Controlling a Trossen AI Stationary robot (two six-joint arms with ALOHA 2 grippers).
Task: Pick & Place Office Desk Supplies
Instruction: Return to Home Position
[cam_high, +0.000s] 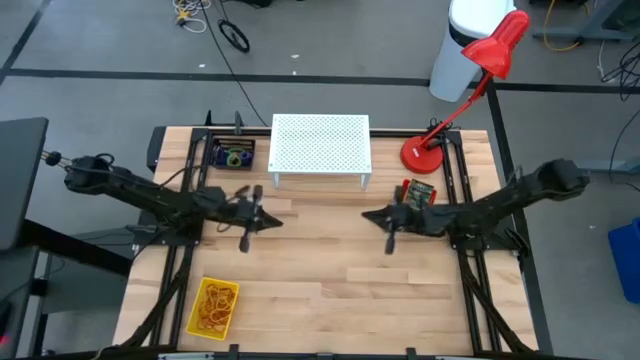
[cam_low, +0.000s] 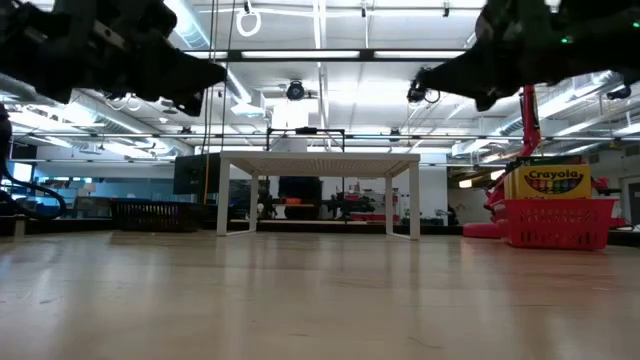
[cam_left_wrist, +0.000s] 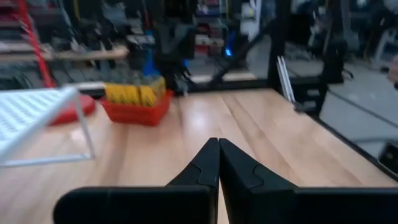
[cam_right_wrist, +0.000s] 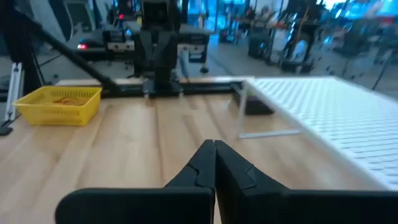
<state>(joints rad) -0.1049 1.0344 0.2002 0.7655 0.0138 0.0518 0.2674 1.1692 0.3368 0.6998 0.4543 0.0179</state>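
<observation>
Red bin (cam_low: 558, 225) w/ "Crayola" crayon box (cam_low: 546, 180) beside lamp (cam_high: 425, 153), L & R jaws both closed, empty

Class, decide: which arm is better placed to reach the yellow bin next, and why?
Left, probably: the yellow bin stands nearer the left claw; the right claw is farther off.
</observation>
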